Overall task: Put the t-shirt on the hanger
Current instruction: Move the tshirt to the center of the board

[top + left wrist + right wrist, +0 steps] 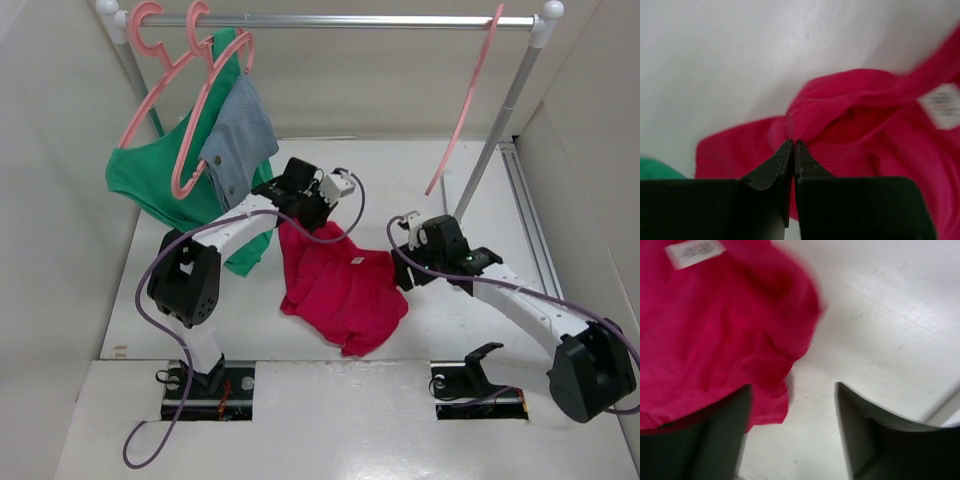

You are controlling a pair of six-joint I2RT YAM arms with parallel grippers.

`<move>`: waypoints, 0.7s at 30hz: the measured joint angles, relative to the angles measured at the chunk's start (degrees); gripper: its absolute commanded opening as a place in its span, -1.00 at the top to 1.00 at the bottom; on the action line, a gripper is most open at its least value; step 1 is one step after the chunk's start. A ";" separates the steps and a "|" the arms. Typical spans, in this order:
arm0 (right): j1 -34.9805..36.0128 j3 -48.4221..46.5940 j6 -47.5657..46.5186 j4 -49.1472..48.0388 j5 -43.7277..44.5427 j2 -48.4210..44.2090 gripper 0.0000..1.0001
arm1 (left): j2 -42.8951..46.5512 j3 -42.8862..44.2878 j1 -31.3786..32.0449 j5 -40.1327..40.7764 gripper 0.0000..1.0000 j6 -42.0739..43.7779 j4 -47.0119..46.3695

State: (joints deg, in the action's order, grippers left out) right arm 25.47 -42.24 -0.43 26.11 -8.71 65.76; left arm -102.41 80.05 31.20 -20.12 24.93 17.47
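The job is only just begun. The t-shirt (345, 290) is seen lying crumpled in the middle of the table (390, 170), between the two arms. The hanger (465, 110) is hung by its hook on the rail (340, 20) at the far right, and nothing is worn on it. It is well apart from the t-shirt. So the t-shirt is not yet put on the hanger. That whole part is left to do. By the look of it, the cloth must be lifted, carried to the far right and pulled over the hanger.

The left gripper (792, 147) is closed tight on the far left part of the t-shirt. A small fold of red cloth is pinched between its tips. A white label (942, 110) is seen to the right of the pinch.

The right gripper (792, 432) is held partly open at the right side of the t-shirt. Nothing is held in it, and some red cloth and bare table are seen in the gap. The edge of the red cloth is draped just beside one of its fingers (715, 450). It cannot be told whether the two touch.
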 measured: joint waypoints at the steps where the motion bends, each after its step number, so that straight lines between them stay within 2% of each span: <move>1: 0.37 0.98 0.33 -0.02 -0.33 0.42 -0.80 | 0.68 -2.03 0.22 0.07 1.00 0.35 0.42; 4: 1.66 2.97 0.92 0.37 -0.94 2.19 -0.99 | 1.01 -7.10 1.36 0.90 1.00 0.81 1.01; 7: 2.84 3.34 1.31 1.03 -0.52 2.36 -0.99 | 1.03 -11.13 3.37 1.64 1.00 0.52 1.40; 10: 4.09 3.34 1.57 1.81 0.83 1.18 -0.99 | 1.36 -12.68 4.72 2.84 0.89 0.22 1.14; 14: 7.10 3.34 2.14 2.91 2.40 -0.04 -0.99 | 4.37 -13.92 4.66 5.22 0.55 -0.50 0.52; 15: 8.20 3.34 2.40 3.10 2.91 -0.11 -0.99 | 5.51 -14.12 4.55 5.64 0.41 -0.63 0.59; 19: 13.64 3.19 3.56 3.67 4.55 -0.07 -0.99 | 9.38 -14.19 4.31 6.71 0.23 -1.62 0.76; 21: 17.05 2.47 4.00 4.39 6.10 0.26 -0.99 | 10.86 -14.16 4.33 6.88 0.21 -1.90 1.18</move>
State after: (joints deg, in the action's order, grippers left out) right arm 42.52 -39.77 3.57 30.50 -2.61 66.02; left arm -91.55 65.89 35.53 -13.23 23.03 18.65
